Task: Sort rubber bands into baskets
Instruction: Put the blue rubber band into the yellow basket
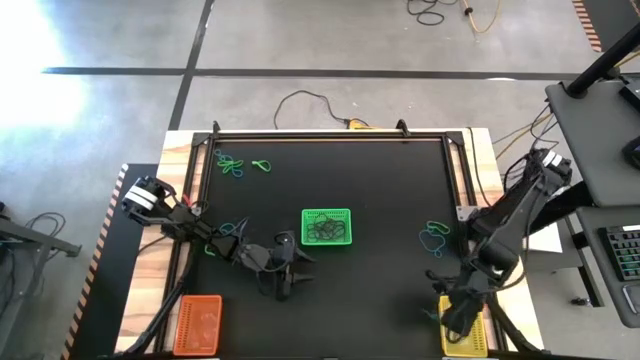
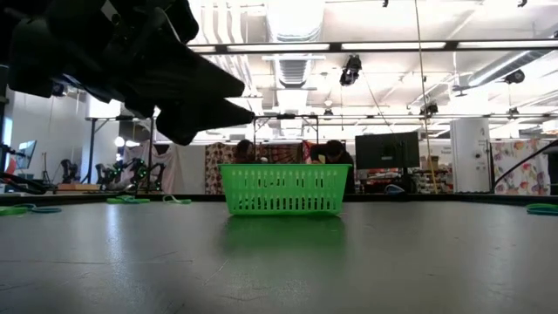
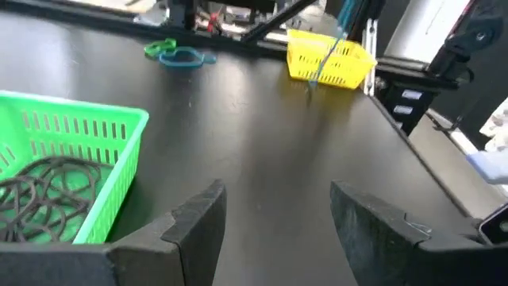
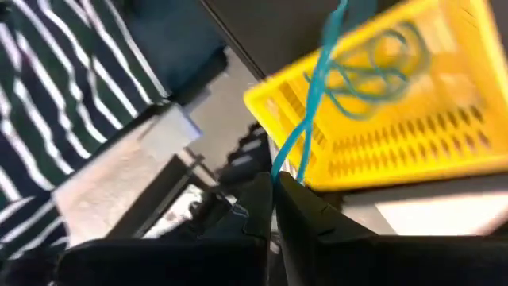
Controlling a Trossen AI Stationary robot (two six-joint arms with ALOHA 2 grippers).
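I am holding the right gripper [image 4: 274, 187] pinched on a blue rubber band [image 4: 313, 103] over the yellow basket [image 4: 444, 119]; it is possibly snagging, risking a stuck release. The left gripper [image 3: 274, 214] is waiting spread beside the green basket [image 3: 119, 171].

bare mat lies open around the green basket [image 1: 327, 227], the only central obstacle.

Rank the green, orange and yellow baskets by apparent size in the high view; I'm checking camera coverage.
Orange basket looks largest, then green basket. The yellow basket shows smallest, partly hidden by the right pincer and the picture's edge.
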